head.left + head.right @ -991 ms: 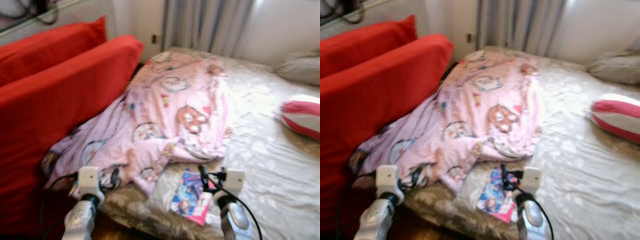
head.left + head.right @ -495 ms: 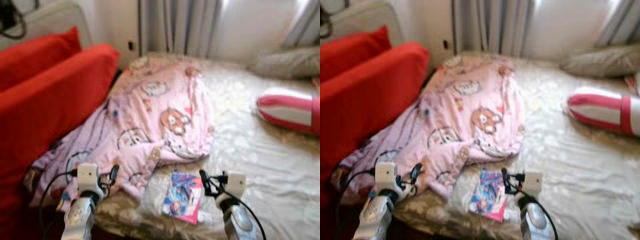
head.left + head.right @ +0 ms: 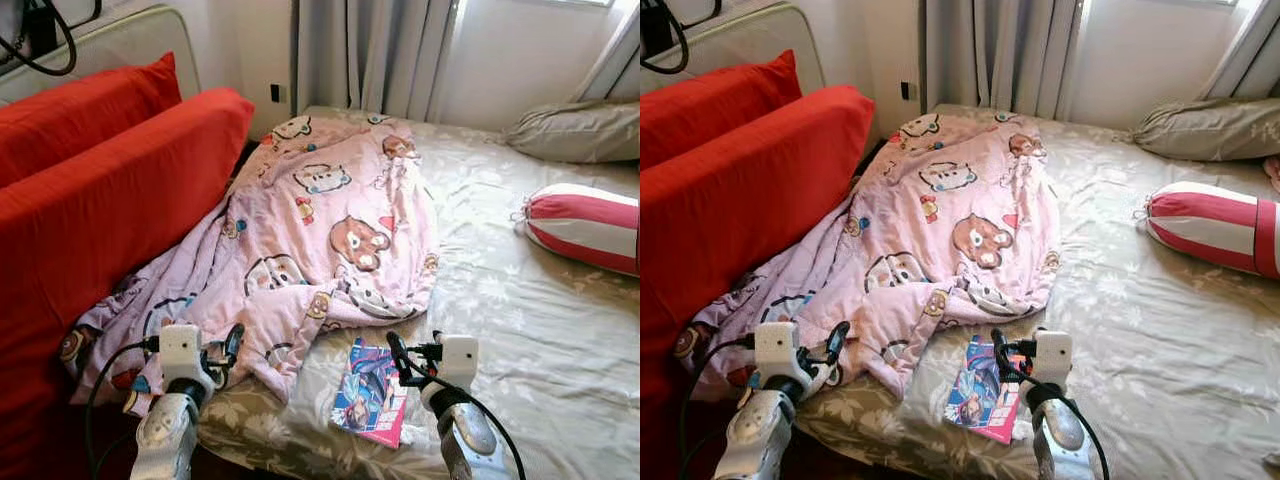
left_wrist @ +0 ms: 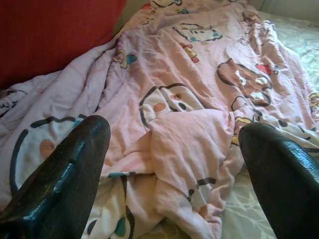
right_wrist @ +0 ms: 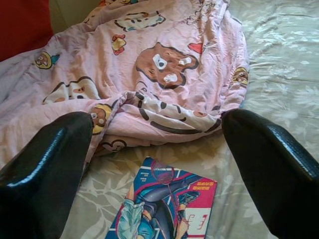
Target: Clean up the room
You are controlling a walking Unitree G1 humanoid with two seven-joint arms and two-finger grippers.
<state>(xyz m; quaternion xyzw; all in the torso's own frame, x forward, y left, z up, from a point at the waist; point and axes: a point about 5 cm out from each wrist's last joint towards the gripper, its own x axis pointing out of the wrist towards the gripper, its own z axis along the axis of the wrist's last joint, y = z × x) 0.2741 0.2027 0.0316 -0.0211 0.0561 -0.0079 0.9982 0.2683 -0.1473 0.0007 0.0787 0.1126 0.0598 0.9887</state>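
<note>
Left end effector [image 3: 222, 352]: lower left of frame, fingers spread wide, holding nothing, near the blanket's hem.
Right end effector [image 3: 402, 362]: bottom centre, gaping, empty, just above the comic book [image 3: 370, 391].
Comic book: flat at the bed's [image 3: 520, 320] near edge.
Pink blanket [image 3: 320, 230]: crumpled mid-frame against the red sofa [image 3: 110, 200].
Risk: thin book may slide off the edge if nudged.
Far right: striped bolster [image 3: 585, 225].

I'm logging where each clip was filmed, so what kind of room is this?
Most likely a bedroom: a bed with a patterned beige sheet, a crumpled pink cartoon-print blanket lying on it, and a pillow by the curtained window.
</note>
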